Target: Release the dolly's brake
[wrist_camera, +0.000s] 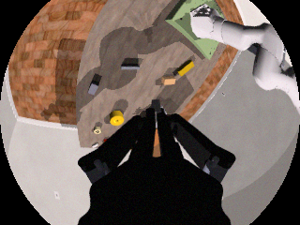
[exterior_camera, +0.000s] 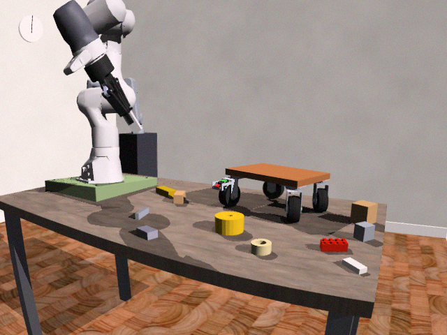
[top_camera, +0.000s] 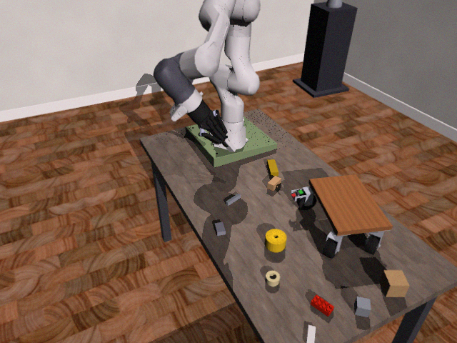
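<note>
Exterior view is showing the end effector (exterior_camera: 131, 121) hanging high beside the arm's own column, well apart from the dolly (exterior_camera: 278, 174), with its fingers pressed together and nothing between them. The dolly is standing on all four casters toward the far right of the surface (exterior_camera: 202, 252), its orange deck level. The brake pedal (exterior_camera: 221, 183) is sitting on top of the caster nearest the arm, at the dolly's left corner, showing a green end and a red end side by side; which end is lower is too small to tell from here.

Top view is giving the clearer line in: the pedal (top_camera: 299, 193) is poking out from under the deck edge, facing the arm, with a yellow block (top_camera: 273, 167) and a tan cube (top_camera: 274, 182) lying between the base and that caster.

To my eye the approach is only beginning. Keeping the fingers together seems sensible, since a single narrow tip is suiting a small lever. I would be bringing the tip in above the two blocks, coming down on the green end alone, and pressing vertically so the caster is not rolling away. Pushing, not gripping, is also avoiding any lifting of the dolly.
</note>
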Motion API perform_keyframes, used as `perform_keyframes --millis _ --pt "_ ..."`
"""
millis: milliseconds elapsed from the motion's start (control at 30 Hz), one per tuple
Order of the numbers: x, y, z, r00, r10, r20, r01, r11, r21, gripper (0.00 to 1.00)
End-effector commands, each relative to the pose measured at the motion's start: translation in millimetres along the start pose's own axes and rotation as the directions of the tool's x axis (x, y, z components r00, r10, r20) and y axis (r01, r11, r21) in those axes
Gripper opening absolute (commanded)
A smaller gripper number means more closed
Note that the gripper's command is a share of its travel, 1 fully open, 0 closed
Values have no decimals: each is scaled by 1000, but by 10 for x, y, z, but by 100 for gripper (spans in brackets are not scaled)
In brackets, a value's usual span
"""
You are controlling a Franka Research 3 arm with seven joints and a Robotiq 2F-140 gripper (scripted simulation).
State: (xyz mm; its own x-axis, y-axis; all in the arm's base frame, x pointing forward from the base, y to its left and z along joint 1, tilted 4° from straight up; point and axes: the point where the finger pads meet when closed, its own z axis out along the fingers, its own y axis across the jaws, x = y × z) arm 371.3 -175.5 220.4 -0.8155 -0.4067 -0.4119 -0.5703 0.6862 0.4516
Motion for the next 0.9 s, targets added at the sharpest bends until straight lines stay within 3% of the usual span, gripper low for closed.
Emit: perform_keyframes --millis 0,33,833,867 --pt "11 -17 -8 1000 -12 -3 12 1000 5 0" --pt "-107 -30 139 982 -178 -70 178 984 -3 0" --pt "-107 -30 139 982 -178 -70 178 984 -3 0" --pt "-235 -37 288 930 -342 -132 342 939 -26 0"
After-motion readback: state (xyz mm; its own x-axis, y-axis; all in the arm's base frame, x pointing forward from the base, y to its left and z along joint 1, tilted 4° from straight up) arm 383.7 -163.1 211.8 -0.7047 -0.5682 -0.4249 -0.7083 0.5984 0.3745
